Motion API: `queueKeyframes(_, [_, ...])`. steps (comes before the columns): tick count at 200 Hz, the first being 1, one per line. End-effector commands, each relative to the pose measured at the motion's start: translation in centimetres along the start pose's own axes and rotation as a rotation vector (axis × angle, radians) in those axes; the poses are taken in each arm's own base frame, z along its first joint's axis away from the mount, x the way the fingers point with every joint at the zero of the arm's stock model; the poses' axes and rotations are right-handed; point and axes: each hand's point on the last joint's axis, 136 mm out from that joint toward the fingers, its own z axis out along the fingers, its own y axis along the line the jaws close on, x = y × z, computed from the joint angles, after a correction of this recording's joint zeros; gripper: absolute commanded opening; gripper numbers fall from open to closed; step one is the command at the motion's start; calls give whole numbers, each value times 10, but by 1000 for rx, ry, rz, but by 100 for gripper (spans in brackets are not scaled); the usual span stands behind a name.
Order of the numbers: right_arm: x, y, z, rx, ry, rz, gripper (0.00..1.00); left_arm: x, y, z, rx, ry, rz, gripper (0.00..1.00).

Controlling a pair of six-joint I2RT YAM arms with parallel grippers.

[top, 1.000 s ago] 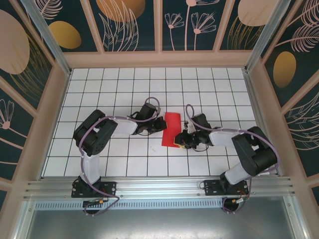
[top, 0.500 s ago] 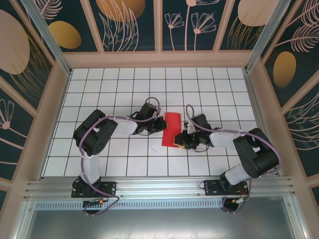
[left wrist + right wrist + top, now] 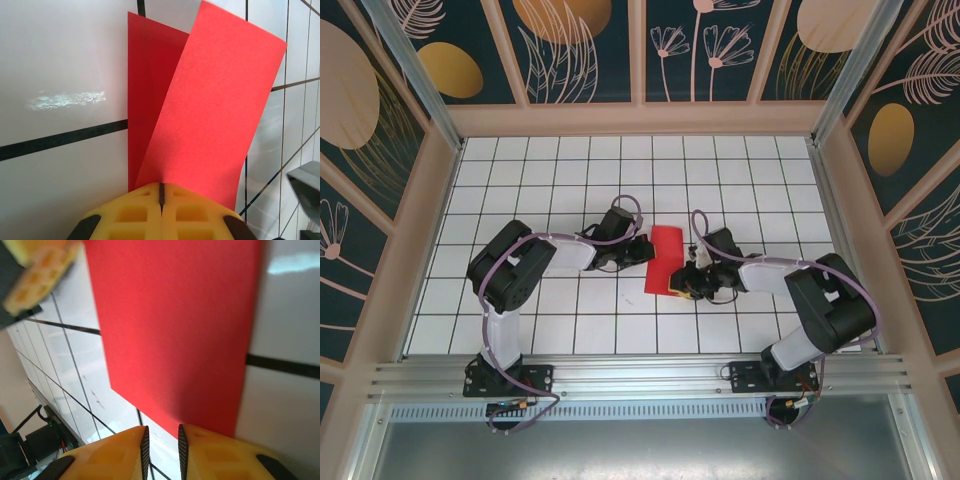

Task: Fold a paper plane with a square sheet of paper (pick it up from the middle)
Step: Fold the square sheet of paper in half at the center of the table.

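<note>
From above, the paper lies on the table as a narrow red strip between the two pincers. The left pincer touches its left long edge about halfway along. The right pincer sits at its near right corner. Jaw states are too small to tell from here.

On the left wrist, the left pincer is fully closed, its yellow pads pressed together with only a thin seam between them. The paper spreads out straight ahead of the tips in two layers. A brighter upper flap is tilted to the right, and a darker layer lies flat on the table just left of it. Both layers run under the tips; whether they are pinched or only pressed, I cannot tell.

On the right wrist, the right pincer stands a narrow gap apart with nothing in it. The paper lies flat just ahead, its near edge reaching the right fingertip. The left pincer's fingers show blurred at the paper's far left corner.
</note>
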Motion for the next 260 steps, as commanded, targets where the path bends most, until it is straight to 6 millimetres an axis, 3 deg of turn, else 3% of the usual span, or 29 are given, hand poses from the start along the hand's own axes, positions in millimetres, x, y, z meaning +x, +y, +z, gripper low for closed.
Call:
queueKeyframes(1, [-39, 37, -27, -69, -124, -87, 26, 29, 38, 11, -119, 89, -30, 1])
queueKeyframes(25, [-63, 37, -33, -68, -161, -87, 26, 29, 39, 11, -122, 89, -31, 1])
queueKeyframes(77, [-92, 23, -14, -49, -144, -80, 25, 31, 42, 13, -127, 97, -34, 1])
queueKeyframes(138, [-86, -25, 7, 34, -95, 11, 25, 35, 46, 14, -136, 110, -37, 1])
queueKeyframes(154, [-88, -20, 3, 31, -95, 9, 26, 35, 46, 15, -137, 109, -38, 1])
queueKeyframes(191, [-105, 29, -26, -52, -162, -83, 26, 35, 47, 14, -140, 110, -36, 1])
queueKeyframes(205, [-109, 37, -29, -71, -166, -98, 26, 35, 47, 14, -140, 109, -35, 1])
queueKeyframes(260, [-117, 18, -13, -53, -144, -61, 26, 34, 47, 14, -139, 110, -37, 0])
